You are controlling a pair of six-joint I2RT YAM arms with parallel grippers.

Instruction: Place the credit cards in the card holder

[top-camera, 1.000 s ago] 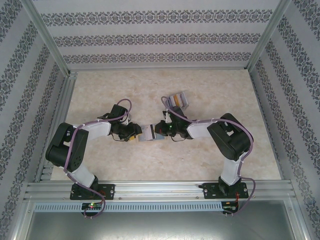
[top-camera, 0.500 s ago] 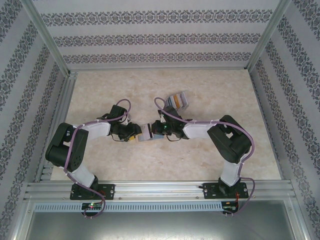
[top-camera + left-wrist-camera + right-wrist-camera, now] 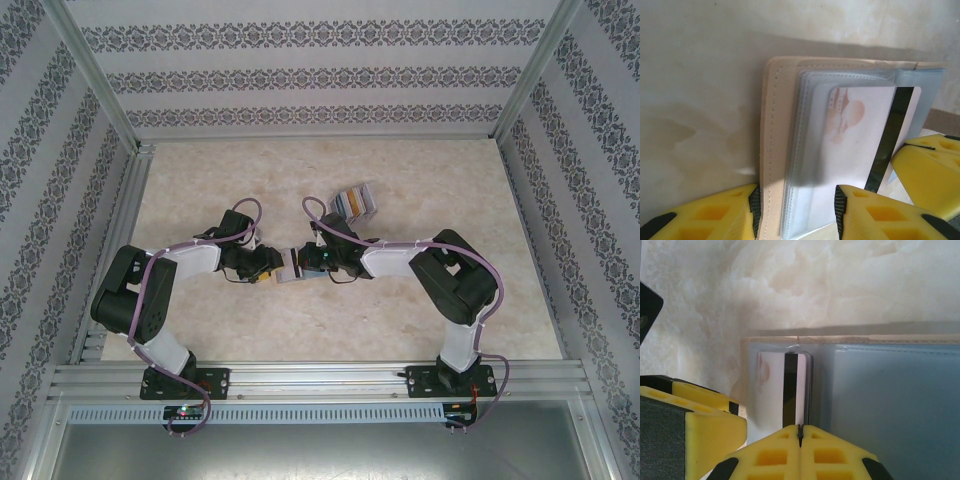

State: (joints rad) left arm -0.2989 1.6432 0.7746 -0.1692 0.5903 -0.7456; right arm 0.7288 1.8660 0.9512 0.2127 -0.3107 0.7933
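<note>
The card holder is at mid-table between the arms. The left gripper stands part open over the holder's tan cover and soft clear sleeves, and we judge it light and floppy. The right gripper is closed on the edge of a thin, stiff, slippery card, which is partly sleeved. The pale marbled table looks smooth, patterned walls enclose it, and the spare cards lie behind.

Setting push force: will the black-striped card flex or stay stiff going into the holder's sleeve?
The striped card probably stays fairly stiff: it lies flat with straight edges. It likely slides easily, its face looking smooth. The clear sleeves look thin and may buckle.
</note>
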